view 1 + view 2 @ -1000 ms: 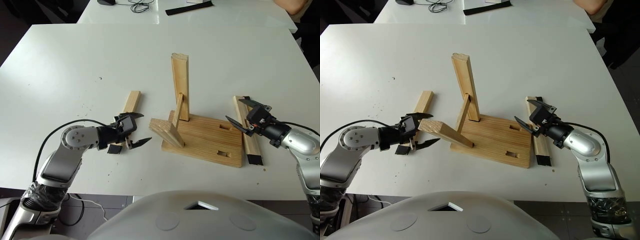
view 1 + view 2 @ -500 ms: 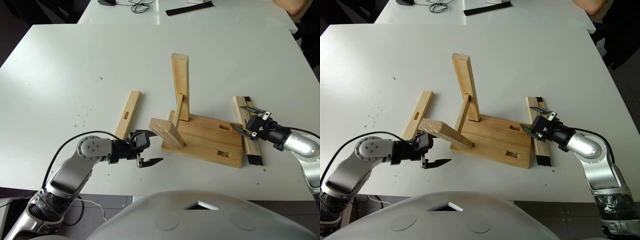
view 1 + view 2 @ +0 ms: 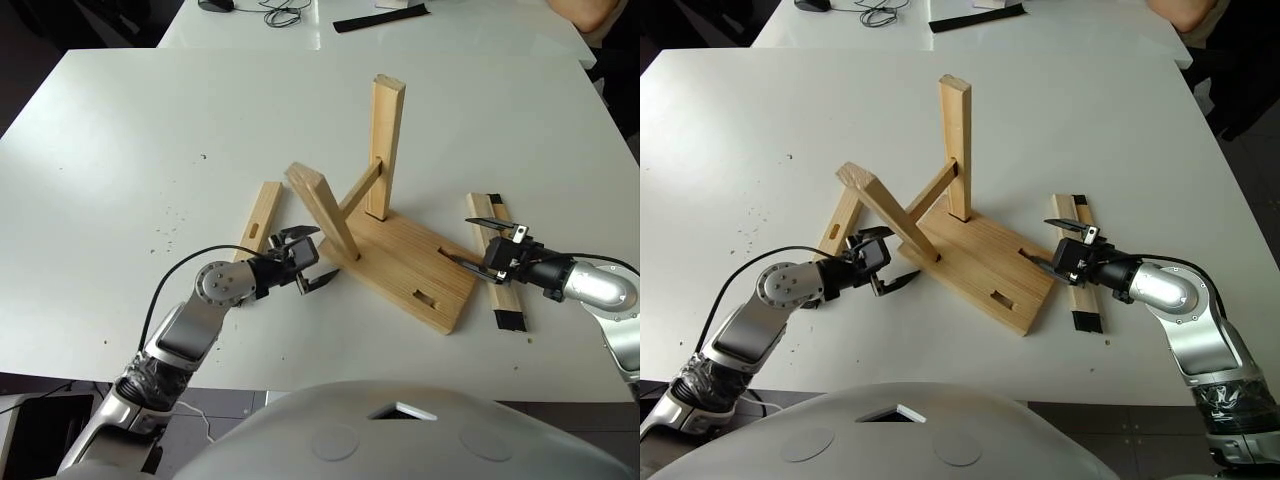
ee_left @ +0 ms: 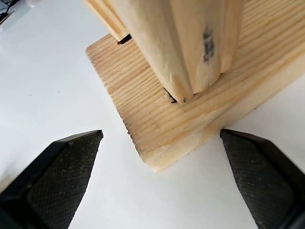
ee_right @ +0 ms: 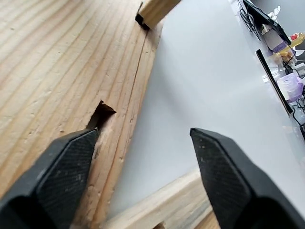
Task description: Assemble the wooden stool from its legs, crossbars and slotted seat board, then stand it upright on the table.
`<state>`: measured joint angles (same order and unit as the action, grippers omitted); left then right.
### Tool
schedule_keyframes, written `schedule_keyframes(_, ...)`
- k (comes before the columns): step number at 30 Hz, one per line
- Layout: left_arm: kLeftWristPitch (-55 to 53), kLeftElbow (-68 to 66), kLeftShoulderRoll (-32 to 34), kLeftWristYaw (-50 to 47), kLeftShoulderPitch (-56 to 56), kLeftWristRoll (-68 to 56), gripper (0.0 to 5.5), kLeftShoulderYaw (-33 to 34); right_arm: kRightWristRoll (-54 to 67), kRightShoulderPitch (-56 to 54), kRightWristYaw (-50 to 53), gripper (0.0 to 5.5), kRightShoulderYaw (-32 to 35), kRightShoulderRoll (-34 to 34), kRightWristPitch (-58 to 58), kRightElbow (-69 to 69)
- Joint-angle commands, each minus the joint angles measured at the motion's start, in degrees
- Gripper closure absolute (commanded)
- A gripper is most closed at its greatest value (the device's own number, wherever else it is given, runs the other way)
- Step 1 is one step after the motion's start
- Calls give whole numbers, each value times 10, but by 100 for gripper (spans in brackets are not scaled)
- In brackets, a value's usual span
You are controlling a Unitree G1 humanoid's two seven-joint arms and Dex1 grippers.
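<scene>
The slotted seat board (image 3: 415,268) lies flat mid-table. One leg (image 3: 387,140) stands upright in it, a second leg (image 3: 322,210) leans, and a crossbar (image 3: 360,188) joins them. My left gripper (image 3: 308,262) is open, its fingers (image 4: 62,167) on either side of the board's near left corner (image 4: 157,119). At the board's right edge my right gripper (image 3: 482,243) is open, one finger (image 5: 62,162) over the wood beside a slot (image 5: 102,112). A loose slotted leg (image 3: 260,215) lies left of the board. Another loose leg (image 3: 495,262) with a black end lies under the right gripper.
Small wood crumbs (image 3: 165,225) dot the white table's left part. A second table behind carries cables and a black strip (image 3: 380,17). The table's front edge runs just below both arms.
The board with its legs has turned on the table and the upright leg has shifted right. My left gripper moved up to the board's left corner. The right gripper closed in on the board's right edge.
</scene>
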<state>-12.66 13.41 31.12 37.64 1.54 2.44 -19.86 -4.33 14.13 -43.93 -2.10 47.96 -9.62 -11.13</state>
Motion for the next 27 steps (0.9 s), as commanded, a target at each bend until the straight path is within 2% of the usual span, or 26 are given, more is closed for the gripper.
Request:
schedule_keyframes(1,-4,-42,-26,-29,-41,23,93,6,0,-1,-30,191,-46,-13,26,-5)
schedule_keyframes(9,15,-95,-57,-49,-100,39,93,9,21,-34,-21,191,-128,-87,105,-76)
schedule_keyframes(12,22,-106,-58,-48,-111,41,93,15,21,-27,-13,191,-134,-97,123,-92)
schedule_keyframes(22,27,-46,-24,-37,-35,40,93,30,56,-8,30,191,-15,-82,144,-84)
schedule_keyframes(27,14,-1,-3,-22,1,32,93,44,38,2,48,191,-13,-97,137,-66)
